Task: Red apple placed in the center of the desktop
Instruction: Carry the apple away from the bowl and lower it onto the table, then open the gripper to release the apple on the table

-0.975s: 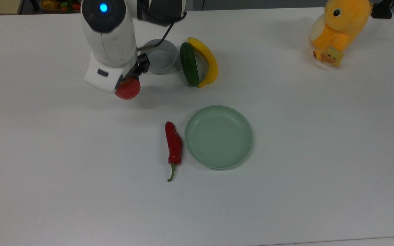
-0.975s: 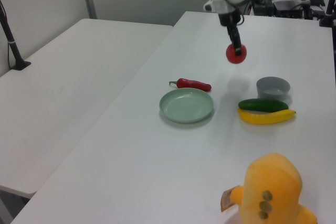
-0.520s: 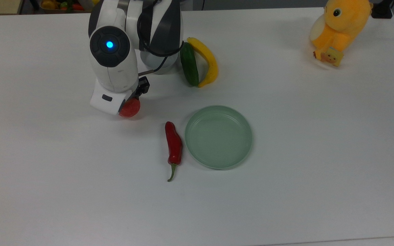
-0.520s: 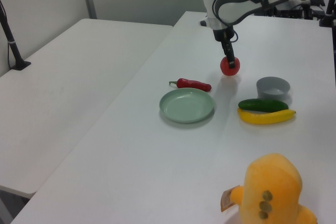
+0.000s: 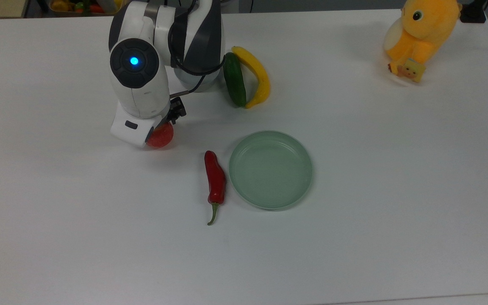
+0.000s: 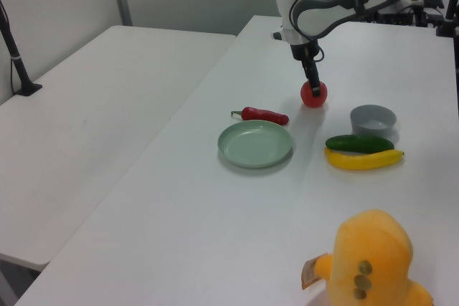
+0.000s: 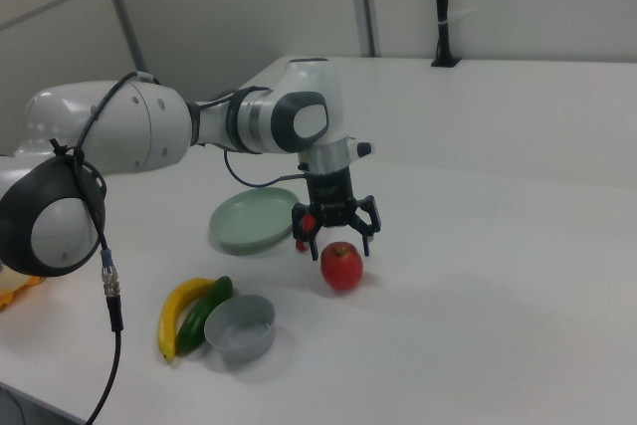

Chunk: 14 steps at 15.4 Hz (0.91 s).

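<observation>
On the desktop point(image 7: 518, 276), just under the gripper point(image 7: 334, 238), the red apple point(image 7: 341, 265) is sitting; the fingers are standing spread apart above it, gripping nothing. Judgement: the arm is finishing the release, so a straight vertical lift would keep the apple from rolling; the spot is looking off-centre, toward the top view's left. Count: one apple, one red chilli point(image 5: 214, 178), one green plate point(image 5: 270, 169), one grey bowl point(image 7: 239, 327), one cucumber point(image 5: 234, 79), one banana point(image 5: 258, 74), one plush duck point(image 5: 422, 31).
</observation>
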Each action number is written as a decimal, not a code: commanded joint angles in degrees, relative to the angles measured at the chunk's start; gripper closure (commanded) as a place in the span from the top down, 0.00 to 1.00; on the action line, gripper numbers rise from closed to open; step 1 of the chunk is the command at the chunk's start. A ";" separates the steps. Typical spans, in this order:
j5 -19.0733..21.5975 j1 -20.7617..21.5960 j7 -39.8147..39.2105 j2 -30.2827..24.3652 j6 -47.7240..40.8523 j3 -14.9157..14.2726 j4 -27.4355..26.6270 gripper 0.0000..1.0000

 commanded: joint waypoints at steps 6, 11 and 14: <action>1.28 2.43 11.73 -14.10 -2.48 -0.39 -1.45 1.00; 1.37 4.89 24.91 -22.90 -9.77 -0.21 -1.54 1.00; 1.46 6.57 30.37 -27.47 -13.64 -0.04 -1.80 1.00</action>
